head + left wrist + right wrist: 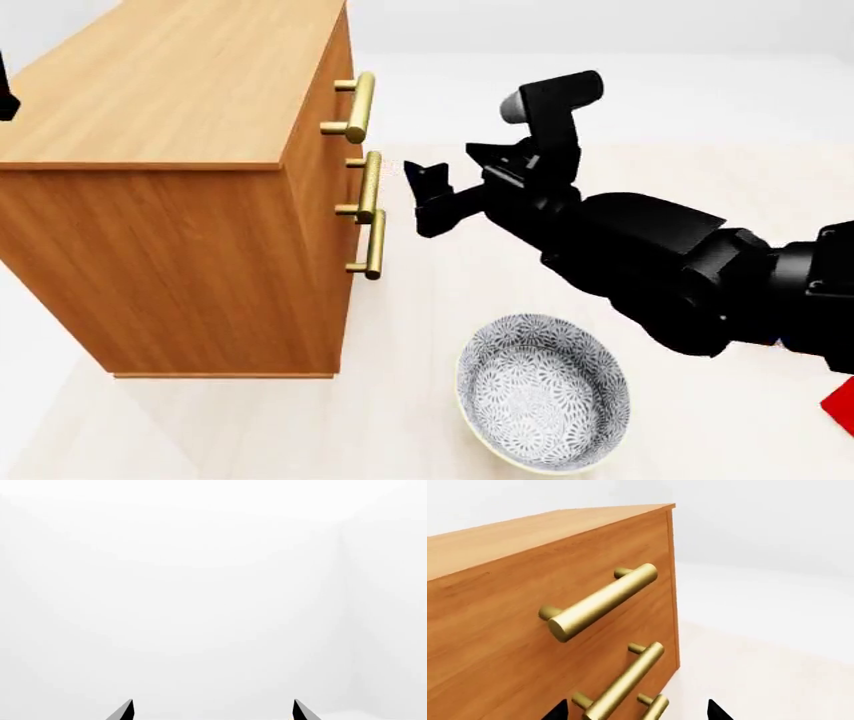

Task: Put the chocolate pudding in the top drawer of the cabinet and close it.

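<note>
Left wrist view: the left hand (213, 711) shows only as two dark fingertips (124, 712) at the picture's edge, set wide apart with nothing between them. All around it is white, and faint edges of a wall or panel can be made out.

Head view: the right hand (430, 200) hovers in front of the cabinet (174, 200), just short of its brass handles, touching none. Its fingertips point at the cabinet front, level with the middle handle (367, 186); how far apart they stand is hard to read here. The top drawer (334, 75) sits shut, flush with the front, its handle (358, 107) above and beyond the hand. Below the arm, on the pale floor, stands a patterned bowl (543, 402), well clear of the cabinet, with bare floor between them. A red sliver (841, 403) is cut off at the frame edge behind the arm; what it is cannot be told. The chocolate pudding is not visible in any view.

Right wrist view: the fingertips (558, 711) stand apart and empty. The top handle (602, 602) lies ahead, two lower handles farther off, partly cut off.
</note>
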### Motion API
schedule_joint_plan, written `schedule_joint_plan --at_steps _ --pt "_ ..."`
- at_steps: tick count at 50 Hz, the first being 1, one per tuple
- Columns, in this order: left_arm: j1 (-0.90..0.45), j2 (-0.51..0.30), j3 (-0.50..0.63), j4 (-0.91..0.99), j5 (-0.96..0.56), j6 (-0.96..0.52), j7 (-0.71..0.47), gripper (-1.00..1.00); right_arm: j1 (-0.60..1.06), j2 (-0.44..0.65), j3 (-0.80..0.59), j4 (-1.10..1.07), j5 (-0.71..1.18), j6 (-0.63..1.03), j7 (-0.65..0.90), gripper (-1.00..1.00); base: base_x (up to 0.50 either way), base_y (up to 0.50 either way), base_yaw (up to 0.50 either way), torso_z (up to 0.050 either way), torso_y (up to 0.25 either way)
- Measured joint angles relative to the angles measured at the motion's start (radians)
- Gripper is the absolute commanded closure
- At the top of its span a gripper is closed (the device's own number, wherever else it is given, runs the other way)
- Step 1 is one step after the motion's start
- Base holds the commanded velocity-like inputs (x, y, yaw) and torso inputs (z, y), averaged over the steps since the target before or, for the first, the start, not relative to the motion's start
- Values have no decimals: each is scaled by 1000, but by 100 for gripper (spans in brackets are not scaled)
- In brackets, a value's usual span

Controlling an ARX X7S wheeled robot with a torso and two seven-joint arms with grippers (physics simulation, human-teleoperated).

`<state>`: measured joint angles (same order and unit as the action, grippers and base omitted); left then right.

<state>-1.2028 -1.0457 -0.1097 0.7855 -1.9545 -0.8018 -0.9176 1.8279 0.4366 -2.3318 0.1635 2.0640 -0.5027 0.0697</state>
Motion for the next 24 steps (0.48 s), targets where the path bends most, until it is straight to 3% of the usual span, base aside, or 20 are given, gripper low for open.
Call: schedule_joint_plan --at_steps 13,24 --pt "28 3 -19 12 -6 11 -3 -100 163 287 -64 -388 -219 -69 248 -100 0 0 0 0 0" --pt "118 -3 -100 51 -24 26 -15 -100 366 554 -101 -649 -361 11 422 -100 0 0 0 0 0"
